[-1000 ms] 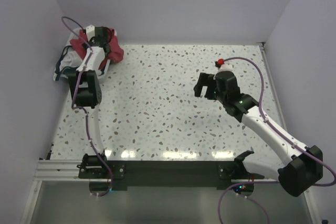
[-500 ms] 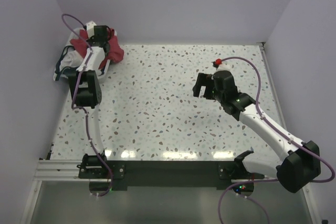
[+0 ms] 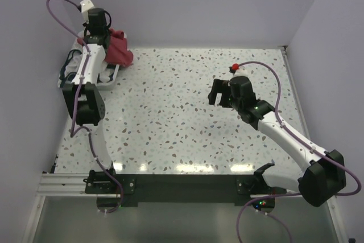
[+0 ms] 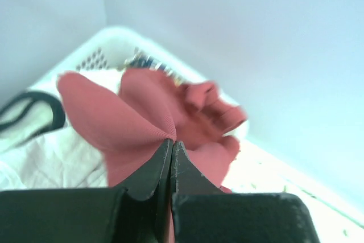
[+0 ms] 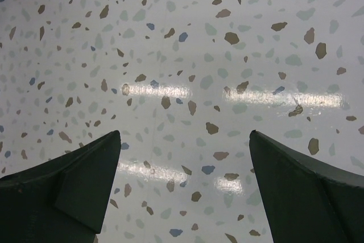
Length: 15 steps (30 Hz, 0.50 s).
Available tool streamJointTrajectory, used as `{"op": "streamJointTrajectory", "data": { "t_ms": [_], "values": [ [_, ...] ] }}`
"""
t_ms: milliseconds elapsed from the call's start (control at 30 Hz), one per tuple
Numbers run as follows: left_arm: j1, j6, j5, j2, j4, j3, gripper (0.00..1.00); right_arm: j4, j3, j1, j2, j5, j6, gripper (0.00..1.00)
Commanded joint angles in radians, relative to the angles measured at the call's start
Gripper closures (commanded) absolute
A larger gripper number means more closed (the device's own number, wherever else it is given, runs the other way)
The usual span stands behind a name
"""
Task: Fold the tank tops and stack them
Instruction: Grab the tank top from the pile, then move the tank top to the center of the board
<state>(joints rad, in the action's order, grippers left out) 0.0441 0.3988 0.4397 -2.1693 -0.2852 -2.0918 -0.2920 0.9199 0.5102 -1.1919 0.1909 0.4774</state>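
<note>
The dark red tank top [image 4: 148,118] hangs bunched from my left gripper [image 4: 172,142], whose jaws are shut on a pinch of its cloth. From above, that red top [image 3: 118,50] is lifted over the white basket [image 3: 67,79] at the far left corner, under the raised left gripper [image 3: 104,33]. The white tank top [image 4: 40,152] with its navy trim lies crumpled in the basket [image 4: 108,41] below. My right gripper [image 5: 185,138] stands open over bare speckled table, with nothing between its fingers; in the top view it [image 3: 218,93] hovers right of the centre.
The speckled table [image 3: 182,118] spreads between the two arms. Pale walls close in at the back and both sides, with the basket pressed into the left corner. A purple cable [image 3: 267,69] loops over the right arm.
My left gripper has shut on the red top and risen, pulling it up out of the basket. The right arm has barely shifted.
</note>
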Motion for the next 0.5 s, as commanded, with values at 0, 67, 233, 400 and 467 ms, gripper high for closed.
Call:
{"op": "streamJointTrajectory", "data": {
  "t_ms": [0,67,233,400,467],
  "values": [
    [-0.021,-0.026,-0.056,0.130,0.096,-0.051,1.00,0.036,0.050,0.002,-0.011,0.015,-0.016,0.01],
    [-0.064,-0.055,-0.053,0.166,0.092,-0.074,1.00,0.030,0.071,0.002,-0.020,0.024,-0.016,0.01],
    [-0.223,-0.150,-0.013,0.253,0.113,-0.125,1.00,0.011,0.134,0.001,-0.032,0.059,-0.022,0.01],
    [-0.409,-0.186,-0.009,0.353,0.129,-0.129,1.00,-0.013,0.184,0.001,-0.017,0.116,-0.023,0.01],
    [-0.472,-0.218,0.023,0.388,0.133,-0.123,1.00,-0.022,0.194,0.001,-0.005,0.133,-0.023,0.01]
  ]
}}
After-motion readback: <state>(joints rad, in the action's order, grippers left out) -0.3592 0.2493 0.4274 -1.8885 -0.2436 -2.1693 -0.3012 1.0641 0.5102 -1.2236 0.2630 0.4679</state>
